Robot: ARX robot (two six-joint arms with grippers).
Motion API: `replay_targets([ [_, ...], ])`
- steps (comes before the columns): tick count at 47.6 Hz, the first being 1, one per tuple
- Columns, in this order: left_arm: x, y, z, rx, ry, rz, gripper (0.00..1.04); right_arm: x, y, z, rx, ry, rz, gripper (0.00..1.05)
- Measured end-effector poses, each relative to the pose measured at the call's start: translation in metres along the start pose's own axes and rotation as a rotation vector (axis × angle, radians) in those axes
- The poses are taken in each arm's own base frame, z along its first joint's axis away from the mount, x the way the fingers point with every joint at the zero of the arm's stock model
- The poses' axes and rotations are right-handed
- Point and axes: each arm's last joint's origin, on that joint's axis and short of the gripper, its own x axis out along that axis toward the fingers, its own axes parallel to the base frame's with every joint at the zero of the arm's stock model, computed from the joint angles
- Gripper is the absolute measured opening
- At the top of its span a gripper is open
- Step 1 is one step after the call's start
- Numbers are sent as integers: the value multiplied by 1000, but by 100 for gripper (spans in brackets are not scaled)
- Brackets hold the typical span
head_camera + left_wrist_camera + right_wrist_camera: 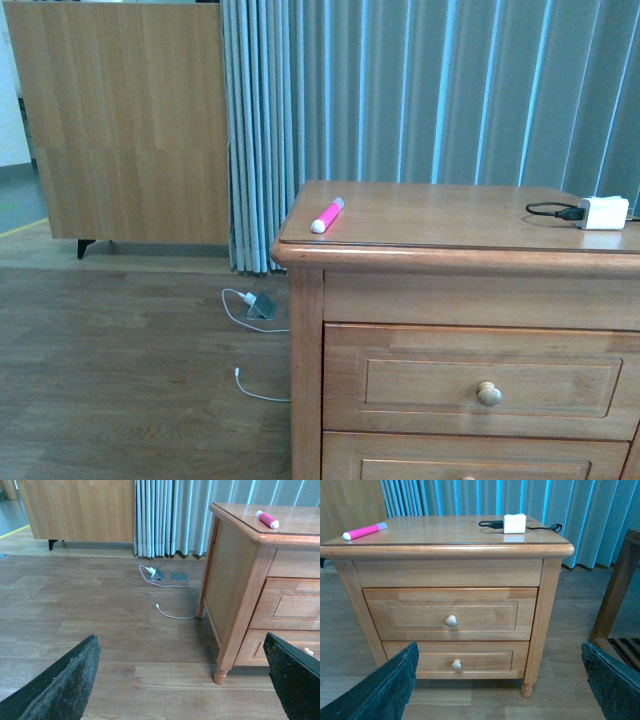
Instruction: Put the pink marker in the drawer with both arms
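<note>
The pink marker (327, 215) lies on the wooden nightstand's top near its left front corner, whitish cap toward the front. It also shows in the left wrist view (267, 519) and the right wrist view (364, 531). The upper drawer (480, 383) is closed, with one round pale knob (451, 621); it also shows in the right wrist view (451, 613). My left gripper (182, 680) is open and empty, low over the floor left of the nightstand. My right gripper (500, 680) is open and empty, in front of the nightstand, facing the drawers. Neither arm shows in the front view.
A white charger with a black cable (602, 212) sits on the top at the right. A like lower drawer (456, 660) is below. A white cable and plug (255, 305) lie on the floor by the curtain. A wooden frame (615, 595) stands right of the nightstand.
</note>
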Motion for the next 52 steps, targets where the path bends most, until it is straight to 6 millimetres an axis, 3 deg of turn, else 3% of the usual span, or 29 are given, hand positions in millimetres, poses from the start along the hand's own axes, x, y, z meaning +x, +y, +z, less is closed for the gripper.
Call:
replay_targets([
  [17,0,0,0,0,0,0,99,0,0,-1,8,9,-6,96],
  [21,0,0,0,0,0,0,99,1,0,-5,83,165,-43,96],
  [27,0,0,0,0,0,0,99,10,-1,-5,126,249,-44,96],
  [40,0,0,0,0,0,0,99,69,12,0,114,385,45,96],
  [52,0,0,0,0,0,0,99,147,36,-16,94,500,81,96],
])
